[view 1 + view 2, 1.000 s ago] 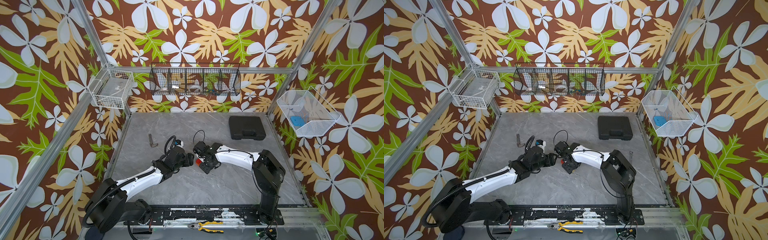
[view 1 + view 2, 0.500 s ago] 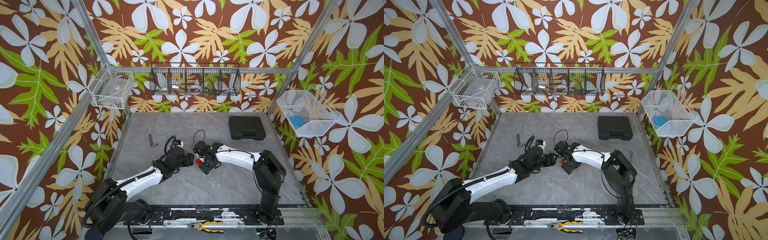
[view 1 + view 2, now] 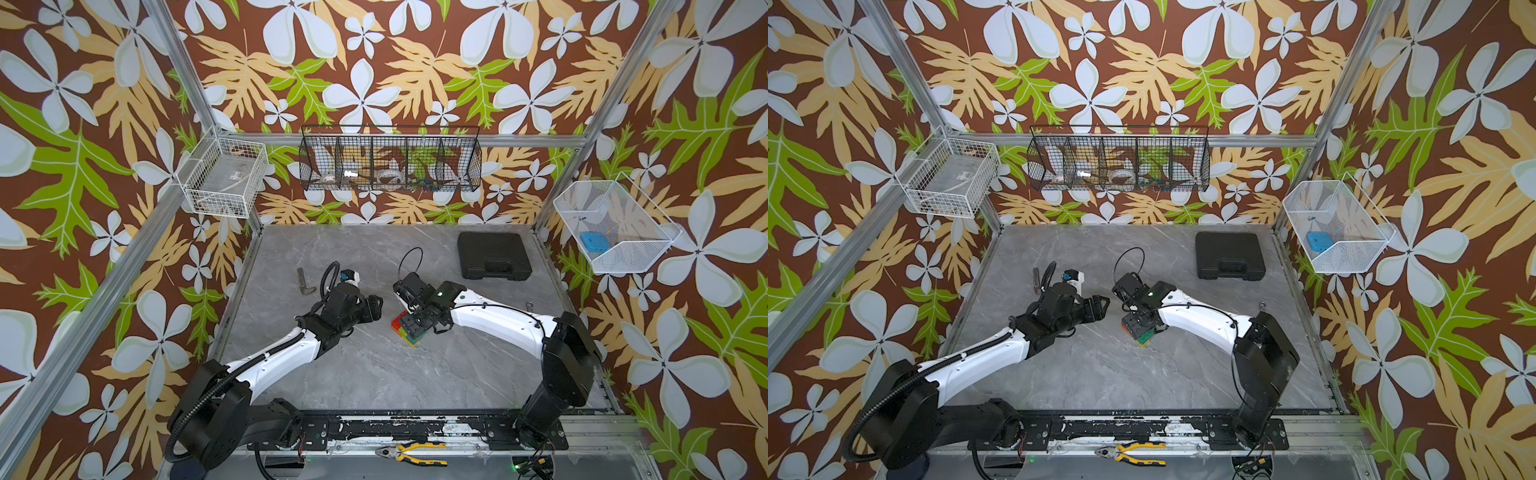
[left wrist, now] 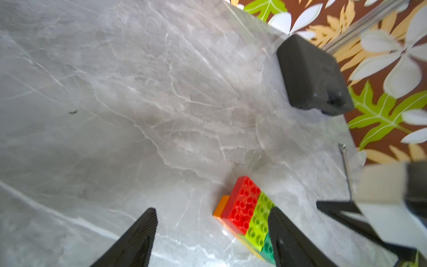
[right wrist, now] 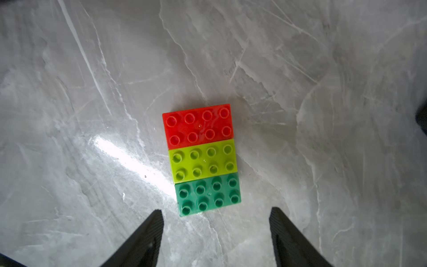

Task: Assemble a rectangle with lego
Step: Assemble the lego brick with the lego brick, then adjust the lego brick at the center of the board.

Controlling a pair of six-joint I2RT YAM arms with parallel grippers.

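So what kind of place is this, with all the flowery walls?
Probably a robot test cell: left arm and right arm mounted on a rail, a metal frame, and a wire basket hung on the wall.

My left arm [image 3: 282,361] and right arm [image 3: 498,328] wear white shells over black joints; I see a corrugated hose [image 3: 325,277], a thin cable [image 3: 410,248].

Nothing readable here tbh, the little sticker [image 3: 237,175] in the white wire basket [image 3: 216,202] is too tiny.
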